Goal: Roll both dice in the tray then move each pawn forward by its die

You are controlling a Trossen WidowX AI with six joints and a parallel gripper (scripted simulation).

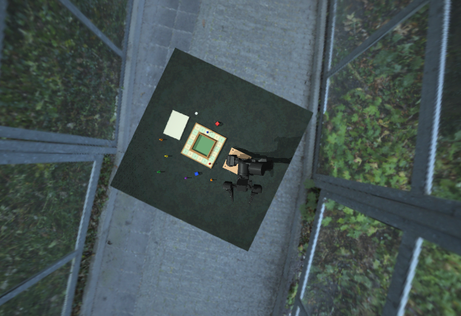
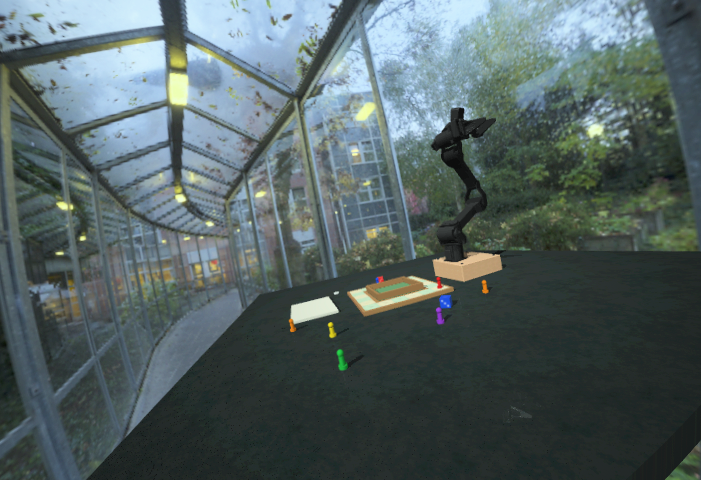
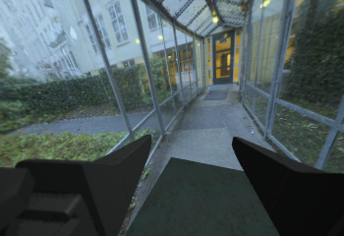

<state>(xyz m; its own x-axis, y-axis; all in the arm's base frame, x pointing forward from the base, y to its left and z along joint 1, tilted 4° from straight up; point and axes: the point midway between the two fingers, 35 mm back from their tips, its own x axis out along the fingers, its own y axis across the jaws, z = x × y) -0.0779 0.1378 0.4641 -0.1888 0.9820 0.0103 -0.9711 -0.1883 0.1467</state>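
Top view: the small red cube die (image 1: 217,123) and blue cube die (image 1: 196,173) lie outside the square wooden-rimmed green tray (image 1: 203,145), well apart from the black parallel-jaw gripper (image 1: 242,192).

Exterior view: the gripper (image 2: 478,125) hangs high off to the side of the tray (image 2: 394,288).

Wrist view: jaws wide, empty. The dice look light, rigid and slippery; grip opposite flat faces.

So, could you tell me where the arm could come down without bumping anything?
Bare patches: beyond the red die toward the far table edge, and below the end effector. Crowded: the pawns beside the blue die.
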